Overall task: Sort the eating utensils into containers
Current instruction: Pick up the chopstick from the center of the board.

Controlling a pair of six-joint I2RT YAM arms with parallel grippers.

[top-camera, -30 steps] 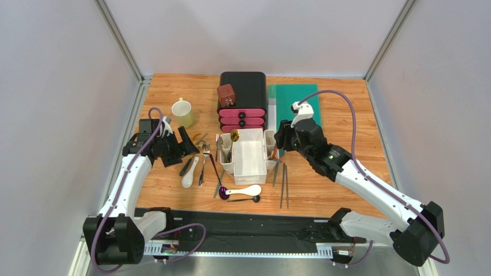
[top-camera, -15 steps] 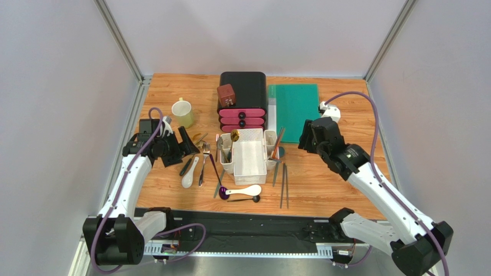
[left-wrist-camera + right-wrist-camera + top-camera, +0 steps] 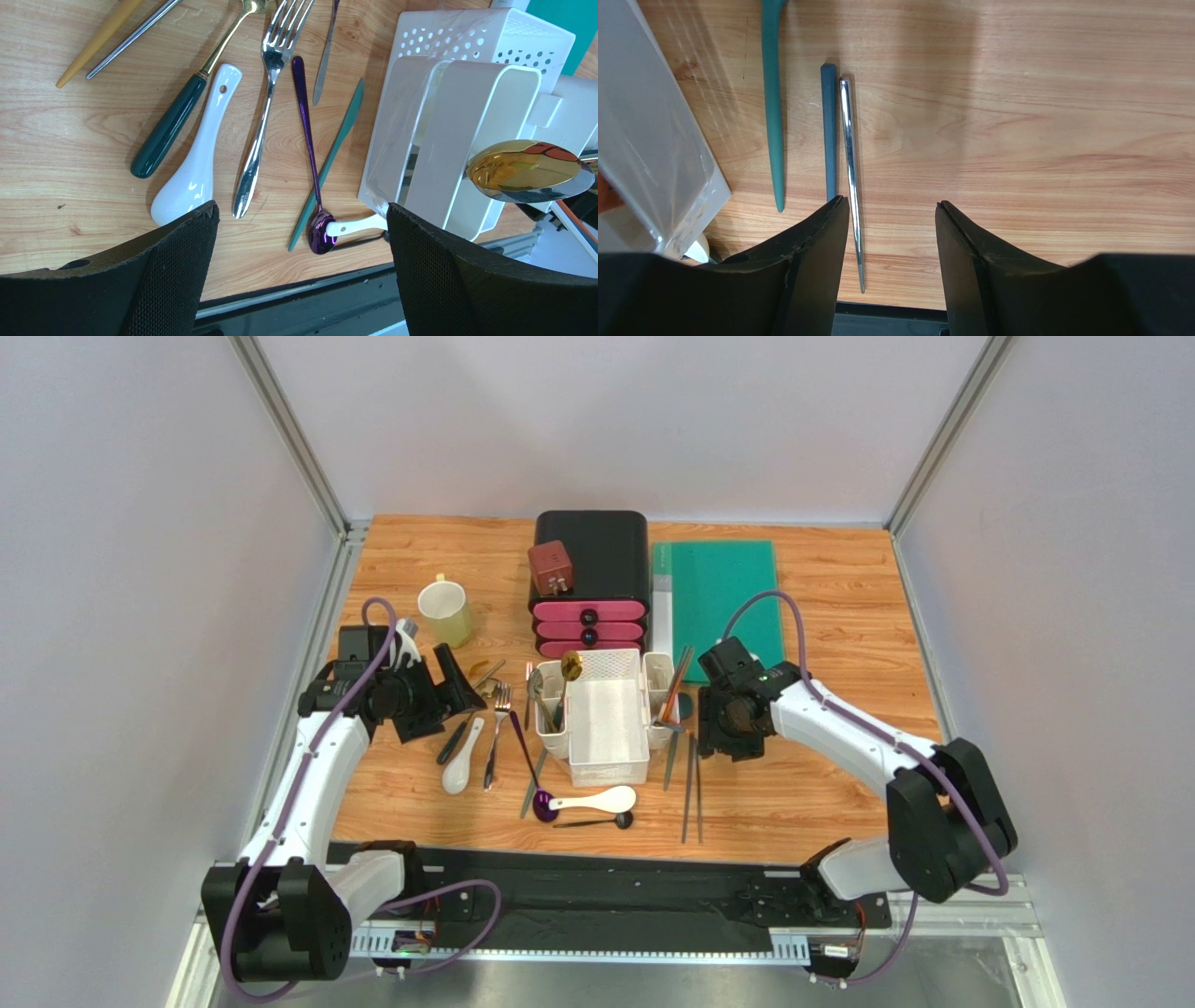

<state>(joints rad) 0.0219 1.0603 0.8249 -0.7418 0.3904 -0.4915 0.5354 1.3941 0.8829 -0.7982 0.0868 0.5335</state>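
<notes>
Right gripper [image 3: 890, 210] hangs empty, fingers apart, over a silver chopstick [image 3: 852, 182] on the wooden table [image 3: 1053, 140], just right of the white caddy [image 3: 654, 154]. Left gripper [image 3: 302, 210] gapes wide above the purple spoon [image 3: 307, 140], fork [image 3: 257, 136] and white soup spoon [image 3: 189, 175].

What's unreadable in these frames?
- Right wrist: blue chopstick, lower end behind the right gripper's finger; teal utensil cut by top edge.
- Left wrist: gold spoon, handle hidden behind caddy.
- Top: what's in the caddy's side bins, too small.
</notes>
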